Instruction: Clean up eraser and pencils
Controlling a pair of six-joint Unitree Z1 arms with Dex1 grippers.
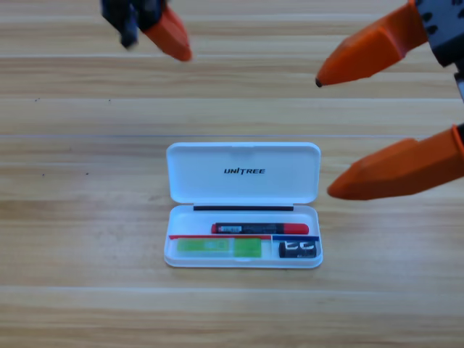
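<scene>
A stiff, light marker and the eraser lie in the case at centre, best gripped mid-length; the right gripper, at the right edge, has spread fingers, the left gripper, upper left, I cannot tell.

Lighting: bright, even, diffuse, with a cool cast; white case crisp, faint shadow along its near edge. Table grain sharp beside case. Left gripper, up-left of case, soft with blur.
</scene>
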